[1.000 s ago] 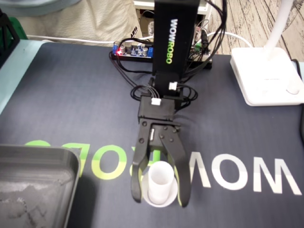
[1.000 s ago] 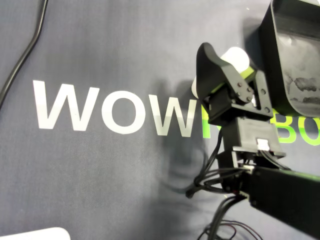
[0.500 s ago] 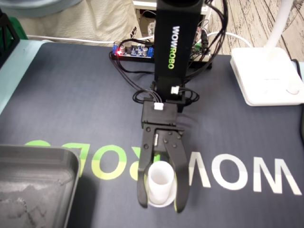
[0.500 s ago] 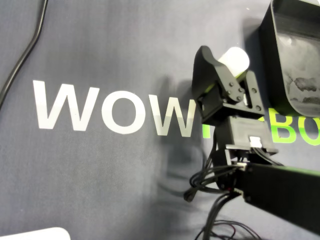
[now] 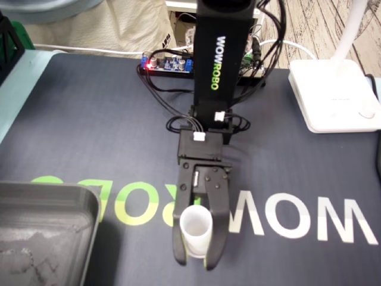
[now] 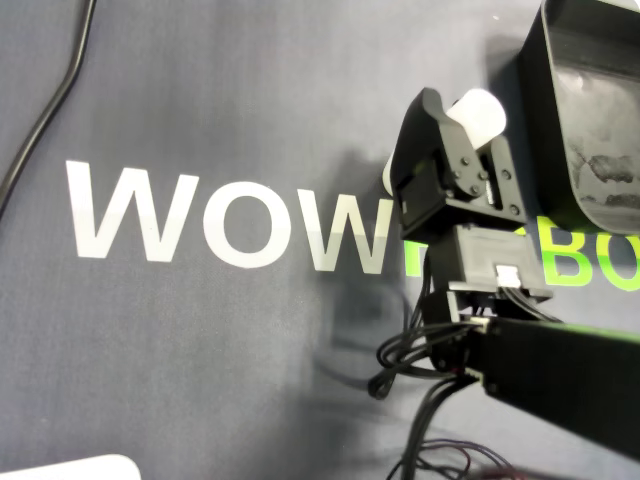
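At the front-left corner of the dark grey printed desk mat [image 5: 89,119], in the fixed view, sits the grey rectangular tray [image 5: 53,190]. To its right, near the front edge, the black two-jaw gripper [image 5: 195,260] pinches the small white plastic cup [image 5: 196,225], held roughly upright.

cup [image 5: 196,226]: white | pincer [image 5: 196,261]: black | mat [image 5: 89,119]: dark grey | tray [image 5: 47,192]: grey

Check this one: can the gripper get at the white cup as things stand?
Probably yes. In the fixed view the white cup stands upright between the jaws of the gripper, which seem to press on both its sides. Nothing on the dark mat blocks it; the grey tray sits apart.
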Controlling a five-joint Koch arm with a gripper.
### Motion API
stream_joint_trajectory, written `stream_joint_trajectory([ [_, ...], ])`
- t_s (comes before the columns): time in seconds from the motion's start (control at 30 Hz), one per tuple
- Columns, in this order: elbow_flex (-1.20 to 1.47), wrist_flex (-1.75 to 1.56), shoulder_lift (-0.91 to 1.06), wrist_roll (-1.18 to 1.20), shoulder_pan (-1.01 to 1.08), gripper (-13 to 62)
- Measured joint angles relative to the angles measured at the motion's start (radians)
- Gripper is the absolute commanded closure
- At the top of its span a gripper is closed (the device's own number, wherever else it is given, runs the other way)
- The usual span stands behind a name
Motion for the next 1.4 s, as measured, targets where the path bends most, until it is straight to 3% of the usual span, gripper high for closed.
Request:
stream_joint_trajectory([
  [0.1, -0.003, 0.0, 0.0, 0.015, -0.008, 50.6],
  [0.43, -0.026, 0.0, 0.012, 0.034, -0.003, 50.5],
  [0.7, -0.026, 0.057, 0.153, 0.103, 0.025, 50.5],
  [0.97, -0.15, 0.353, 0.357, 0.218, 0.072, 50.5],
  [1.1, -0.321, 0.597, 0.46, 0.393, 0.135, 50.5],
  [1.27, -0.494, 0.953, 0.476, 0.591, 0.212, 50.5],
  [1.4, -0.643, 0.983, 0.387, 0.699, 0.322, 50.5],
])
